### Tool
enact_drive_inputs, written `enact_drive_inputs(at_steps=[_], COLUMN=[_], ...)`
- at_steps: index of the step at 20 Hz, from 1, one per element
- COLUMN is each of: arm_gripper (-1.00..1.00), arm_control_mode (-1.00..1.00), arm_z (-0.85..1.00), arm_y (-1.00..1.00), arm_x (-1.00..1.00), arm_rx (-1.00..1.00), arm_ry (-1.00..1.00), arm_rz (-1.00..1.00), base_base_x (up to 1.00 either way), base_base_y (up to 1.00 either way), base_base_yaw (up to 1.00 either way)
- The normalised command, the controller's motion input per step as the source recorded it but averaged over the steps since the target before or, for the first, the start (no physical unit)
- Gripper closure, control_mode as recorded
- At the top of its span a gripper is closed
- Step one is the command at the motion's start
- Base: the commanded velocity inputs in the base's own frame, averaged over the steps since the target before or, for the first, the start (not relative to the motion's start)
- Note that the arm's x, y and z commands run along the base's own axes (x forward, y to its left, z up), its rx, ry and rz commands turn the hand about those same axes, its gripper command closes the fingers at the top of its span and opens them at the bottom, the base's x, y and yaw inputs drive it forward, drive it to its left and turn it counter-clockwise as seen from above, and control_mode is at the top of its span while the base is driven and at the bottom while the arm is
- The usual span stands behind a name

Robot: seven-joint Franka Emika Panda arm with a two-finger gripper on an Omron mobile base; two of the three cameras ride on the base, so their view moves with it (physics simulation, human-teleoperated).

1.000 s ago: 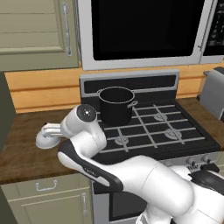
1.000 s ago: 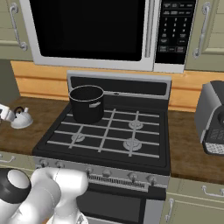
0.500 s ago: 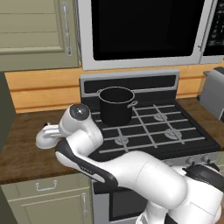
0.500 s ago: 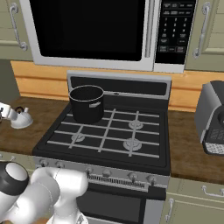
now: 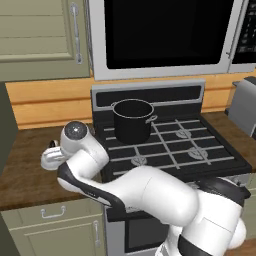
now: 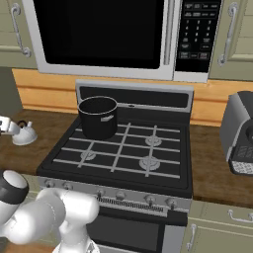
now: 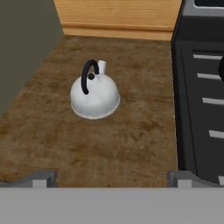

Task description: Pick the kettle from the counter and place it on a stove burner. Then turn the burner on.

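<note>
The kettle (image 7: 95, 94) sits upright on the counter (image 7: 109, 144), well left of the stove (image 6: 118, 148) and apart from its edge, with bare wood-grain all round it; its black arched handle (image 7: 88, 74) stands up over the dome, which leaves a clear way to come down on it from above. In the right base view the same kettle (image 6: 23, 134) shows at the far left on the brown slab. The gripper (image 7: 111, 178) hovers above and short of the kettle, looking down on it, its two finger tips (image 7: 40, 178) set wide apart and touching nothing, so the pick has not yet begun; the spread looks meant to straddle the handle or the dome. On the stove, a tall black pot (image 5: 132, 120) occupies the rear left burner, so the kettle would likely have to go to a free one, such as the front left stove burner (image 6: 88, 155) nearest the kettle's side. The knobs (image 6: 101, 192) run along the stove's front edge, below the grates, for the later step. A coffee machine stands on the counter on the far side.
</note>
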Motion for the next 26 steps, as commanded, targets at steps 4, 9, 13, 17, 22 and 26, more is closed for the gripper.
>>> enact_drive_inputs(at_steps=[4, 9, 13, 17, 22, 26], arm_gripper=[-1.00, -1.00, -1.00, -1.00, -1.00, -1.00], arm_control_mode=[-1.00, -1.00, -1.00, -1.00, -1.00, -1.00], arm_z=[-0.07, -0.10, -0.19, -0.26, -0.25, -0.15], arm_y=[0.16, 0.07, 0.04, 0.19, 0.31, 0.20], arm_x=[0.30, 0.36, 0.35, 0.19, 0.16, 0.20], arm_rx=[-0.06, -0.03, -0.02, -0.03, -0.04, -0.01], arm_ry=[0.00, 0.00, 0.00, 0.00, 0.00, 0.00], arm_rz=[0.00, 0.00, 0.00, 0.00, 0.00, 0.00], base_base_x=[0.00, 0.00, 0.00, 0.00, 0.00, 0.00], base_base_y=[0.00, 0.00, 0.00, 0.00, 0.00, 0.00], base_base_yaw=[0.00, 0.00, 0.00, 0.00, 0.00, 0.00])
